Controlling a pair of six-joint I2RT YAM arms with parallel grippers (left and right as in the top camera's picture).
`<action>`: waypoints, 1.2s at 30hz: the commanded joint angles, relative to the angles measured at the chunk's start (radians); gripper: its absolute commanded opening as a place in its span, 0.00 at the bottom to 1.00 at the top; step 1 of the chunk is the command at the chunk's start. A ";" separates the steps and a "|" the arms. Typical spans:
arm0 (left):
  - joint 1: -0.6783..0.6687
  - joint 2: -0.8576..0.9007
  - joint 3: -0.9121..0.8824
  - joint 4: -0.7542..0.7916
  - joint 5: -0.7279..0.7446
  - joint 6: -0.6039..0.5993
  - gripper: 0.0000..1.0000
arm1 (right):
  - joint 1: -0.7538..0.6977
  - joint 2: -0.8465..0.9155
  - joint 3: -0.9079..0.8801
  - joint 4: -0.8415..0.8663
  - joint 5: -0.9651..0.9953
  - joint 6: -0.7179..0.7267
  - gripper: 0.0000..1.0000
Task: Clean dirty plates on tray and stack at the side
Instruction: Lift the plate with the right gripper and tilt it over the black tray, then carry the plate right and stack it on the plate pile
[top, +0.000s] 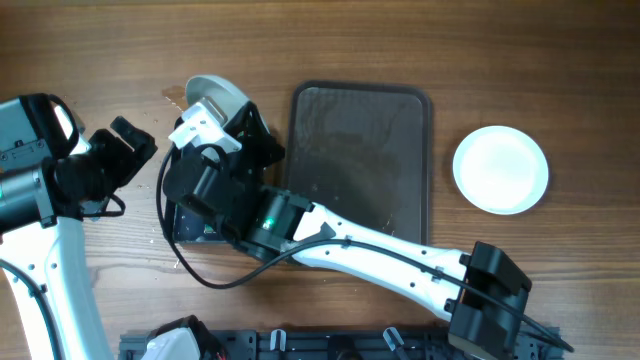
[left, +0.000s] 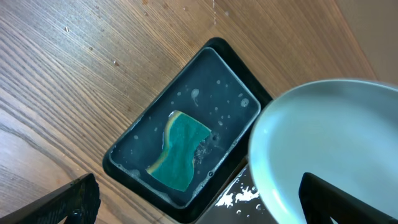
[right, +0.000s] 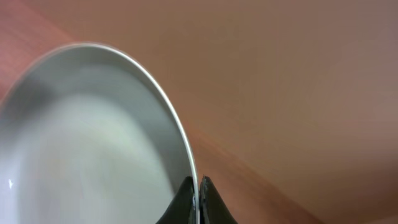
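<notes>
A white plate (top: 212, 95) is held tilted on edge above the table's left side; my right gripper (top: 222, 112) is shut on its rim. In the right wrist view the fingers (right: 186, 198) pinch the thin rim, and the plate's (right: 87, 137) inside looks plain white. In the left wrist view that plate (left: 329, 143) hangs beside the small black tray. My left gripper (top: 122, 148) stands open to the left of it, empty, its fingers (left: 69, 202) wide apart. The dark brown tray (top: 360, 140) lies at centre with no plate on it. Another white plate (top: 500, 168) rests on the table to its right.
A small black tray (left: 124, 146) holding soapy water and a teal sponge (left: 180, 151) lies under the right arm at the left. Water drops (left: 239, 198) spot the wood beside it. The right arm (top: 380, 250) crosses the brown tray's lower left corner.
</notes>
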 joint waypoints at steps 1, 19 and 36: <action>0.006 -0.005 0.013 0.000 0.019 0.002 1.00 | 0.003 -0.033 0.011 0.014 0.053 -0.116 0.04; 0.006 -0.005 0.013 0.000 0.019 0.002 1.00 | -0.558 -0.297 0.006 -0.380 -1.323 0.716 0.04; 0.006 -0.005 0.013 0.000 0.019 0.002 1.00 | -1.706 -0.362 -0.553 -0.576 -1.380 0.688 0.04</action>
